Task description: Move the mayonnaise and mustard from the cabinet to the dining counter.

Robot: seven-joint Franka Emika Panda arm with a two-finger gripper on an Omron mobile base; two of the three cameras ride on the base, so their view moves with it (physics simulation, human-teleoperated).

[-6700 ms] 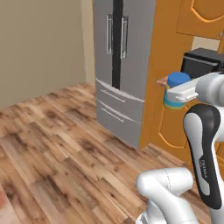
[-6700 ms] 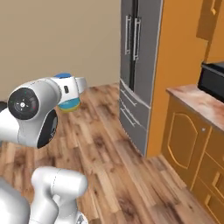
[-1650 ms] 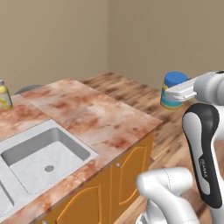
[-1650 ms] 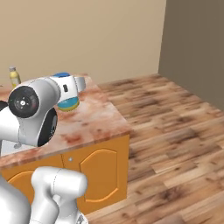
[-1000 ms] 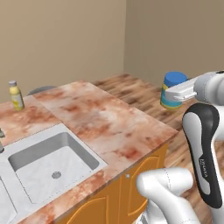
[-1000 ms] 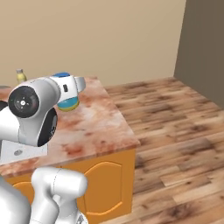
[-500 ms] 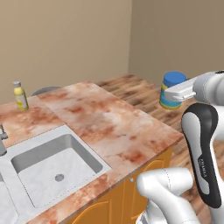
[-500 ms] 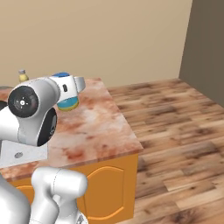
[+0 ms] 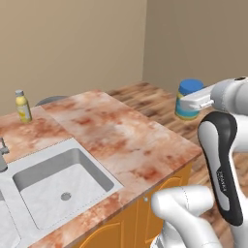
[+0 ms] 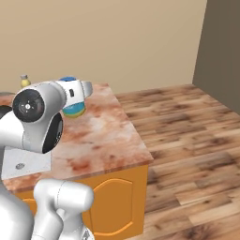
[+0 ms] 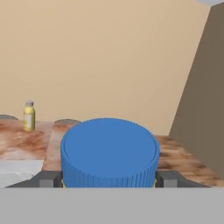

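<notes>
My gripper is shut on the mayonnaise, a squat jar with a blue lid and a yellow-and-blue band, held in the air by the right end of the dining counter. In the hand view the blue lid sits between the two dark fingertips. From the right, the mayonnaise peeks out behind the hand over the dining counter. A small yellow bottle with a grey cap stands at the counter's far left; I cannot tell whether it is the mustard. The cabinet is out of view.
A steel sink is sunk into the counter's near left part, with a faucet base at the left edge. Wooden floor spreads to the right of the counter. Beige walls stand behind.
The whole view has hardly shifted: the counter and the yellow bottle stayed in place in the left base view. The jar stays gripped.
</notes>
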